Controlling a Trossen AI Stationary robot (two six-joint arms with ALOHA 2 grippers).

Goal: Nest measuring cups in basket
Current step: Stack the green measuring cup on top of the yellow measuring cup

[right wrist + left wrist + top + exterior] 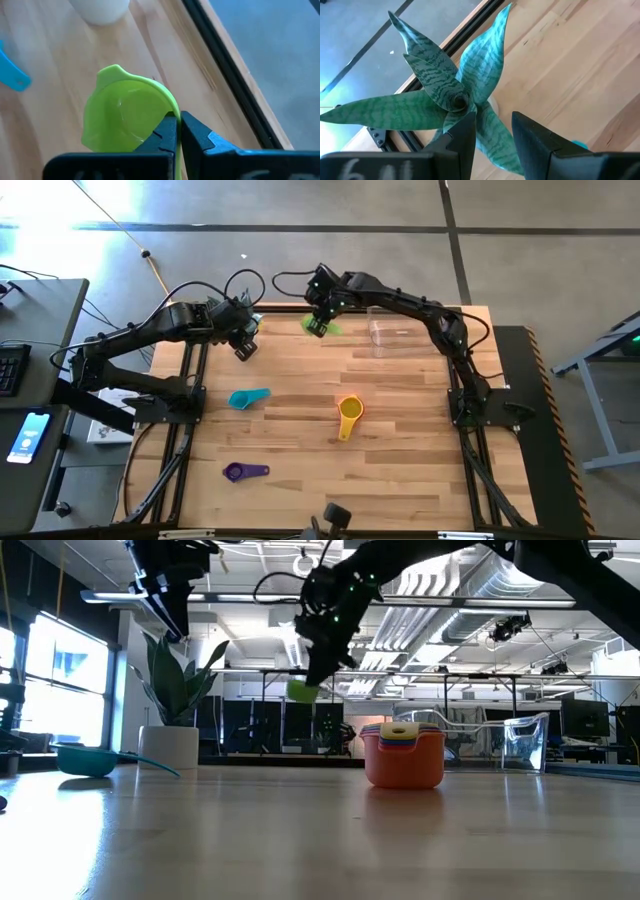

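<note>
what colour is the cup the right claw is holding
Light green cup, clearest in the right wrist view.

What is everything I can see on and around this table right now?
green measuring cup: one, bright green, lifted off the table near the far edge, pinched at its rim.
teal measuring cup: one, teal, lying on the table's left half.
stacked cups: several nested, orange outermost with yellow, blue and red rims showing, at mid table.
purple measuring cup: one, purple, near the front edge, left of centre.
basket: one, clear plastic, far right part of the table.
plant: one, green striped leaves in a white pot, far left corner.
table: one, light wood.
left gripper: open, hovering above the plant.
right gripper: shut on the green cup's rim.
</note>
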